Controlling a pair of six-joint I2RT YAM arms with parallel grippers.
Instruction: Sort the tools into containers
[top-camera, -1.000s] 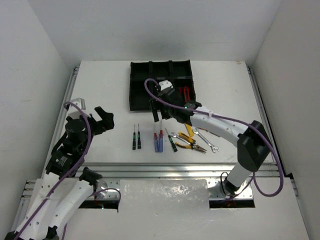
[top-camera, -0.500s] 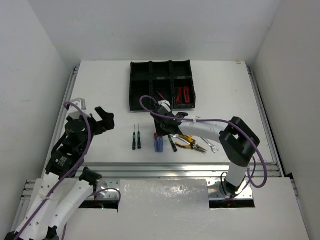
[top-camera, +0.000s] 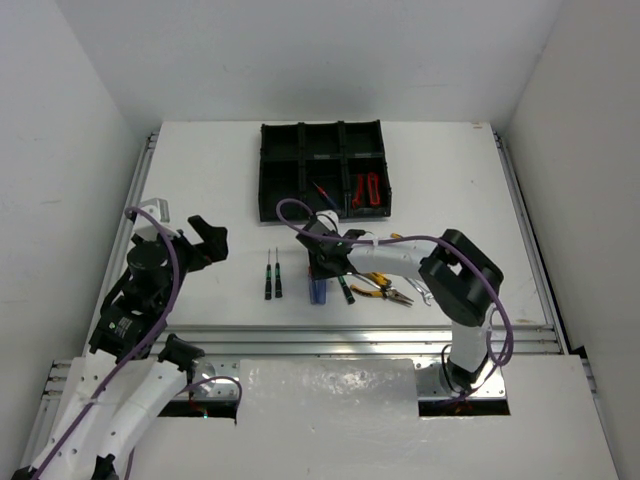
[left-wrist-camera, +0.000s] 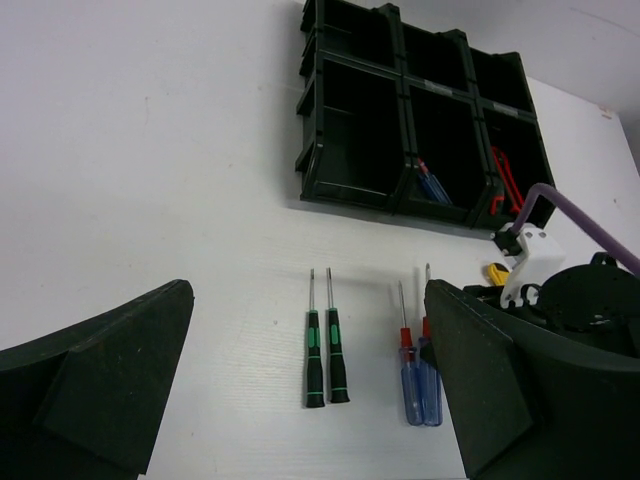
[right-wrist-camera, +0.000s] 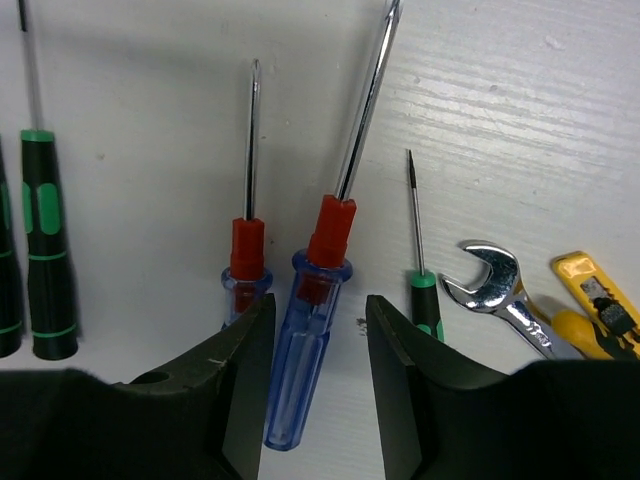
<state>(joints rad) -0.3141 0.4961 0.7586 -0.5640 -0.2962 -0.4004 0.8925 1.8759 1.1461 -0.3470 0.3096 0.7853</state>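
Two blue and red screwdrivers lie side by side on the table (right-wrist-camera: 305, 330); the right one sits between the open jaws of my right gripper (right-wrist-camera: 315, 370), which is low over it (top-camera: 322, 272). The left one (right-wrist-camera: 245, 265) is partly under the left finger. Two black-green screwdrivers (top-camera: 272, 280) lie to the left, also in the left wrist view (left-wrist-camera: 325, 350). A third (right-wrist-camera: 425, 300), a silver wrench (right-wrist-camera: 495, 285) and yellow pliers (top-camera: 385, 285) lie to the right. The black tray (top-camera: 280, 190) holds a screwdriver (top-camera: 325, 192) and red cutters (top-camera: 366, 190). My left gripper (top-camera: 205, 238) is open and empty.
The tray stands at the far middle of the white table, with walls between its six compartments (left-wrist-camera: 400, 130). A metal rail (top-camera: 330, 335) runs along the near table edge. The right arm's purple cable (top-camera: 290, 215) loops above the tools.
My right gripper has come back from the tray to the tool row and dropped low over the blue and red screwdrivers. A screwdriver now shows in the tray. The left arm has not moved.
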